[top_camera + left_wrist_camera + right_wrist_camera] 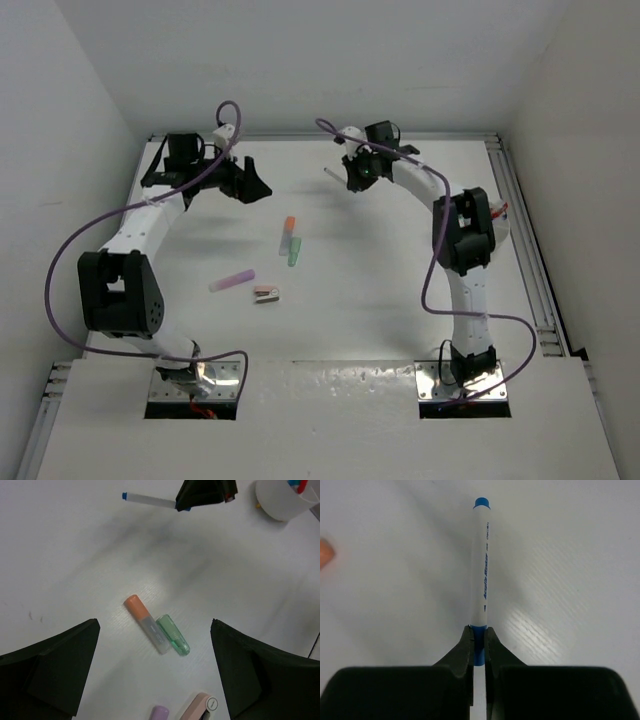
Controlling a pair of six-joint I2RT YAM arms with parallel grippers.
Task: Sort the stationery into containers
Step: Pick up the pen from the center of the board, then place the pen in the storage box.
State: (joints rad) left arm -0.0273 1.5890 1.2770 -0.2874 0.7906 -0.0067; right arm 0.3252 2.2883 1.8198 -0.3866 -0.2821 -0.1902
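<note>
My right gripper is shut on the blue end of a thin white pen and holds it over the far middle of the table. The pen and that gripper also show in the left wrist view. My left gripper is open and empty, above an orange highlighter and a green highlighter lying side by side. A pale purple-pink highlighter and a pinkish-brown block lie nearer. The white tub holds pens with blue and red caps.
White walls close in the table on the left, back and right. A metal rail runs along the right edge. In the top view the tub is mostly hidden behind the right arm's elbow. Purple cables loop from both arms.
</note>
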